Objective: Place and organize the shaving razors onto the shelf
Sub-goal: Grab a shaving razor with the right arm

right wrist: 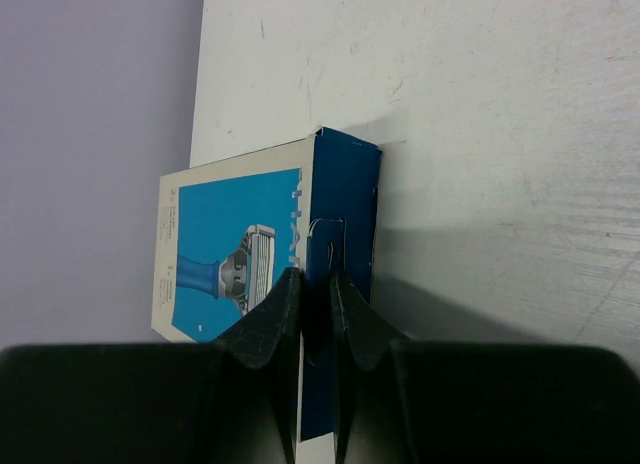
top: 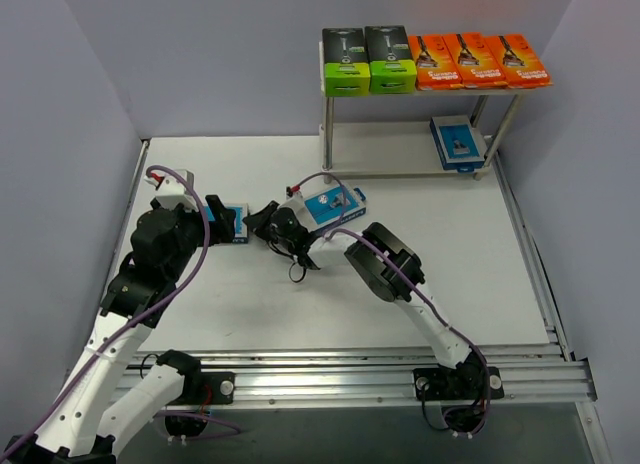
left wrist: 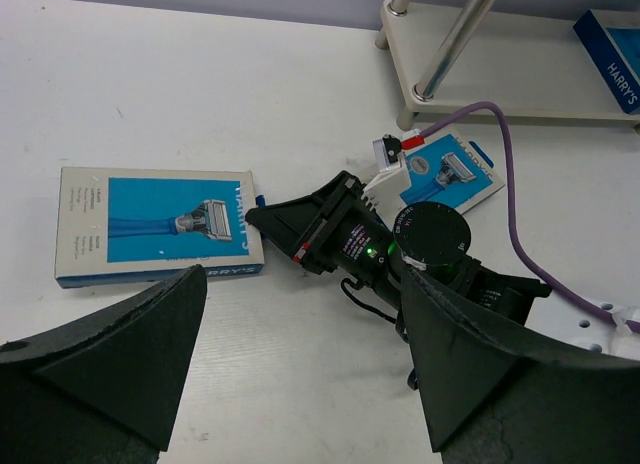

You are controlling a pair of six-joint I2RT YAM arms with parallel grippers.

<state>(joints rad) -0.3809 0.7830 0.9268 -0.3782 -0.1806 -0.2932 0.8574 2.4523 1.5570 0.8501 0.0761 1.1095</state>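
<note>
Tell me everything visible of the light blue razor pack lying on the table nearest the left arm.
The light blue razor pack is a flat, rectangular, seemingly cardboard carton. Its face shows a grey razor head on blue, with a white strip of small print at one end; its sides are dark blue. It lies flat, face up, on the white table. The shut right end effector meets its short end.

On the shelf [top: 390, 152], five razor packs [top: 433, 61] sit side by side along the top board, and a sixth pack [top: 457, 142] lies at the right end of the lower board. Just before the shelf's front left post, a seventh pack [top: 335, 206] lies on the table [top: 480, 274]. Farther left lies an eighth pack [left wrist: 160, 224]. The right gripper [left wrist: 256, 212] is between the two, its tip against the eighth pack's shelf-side end.
</note>
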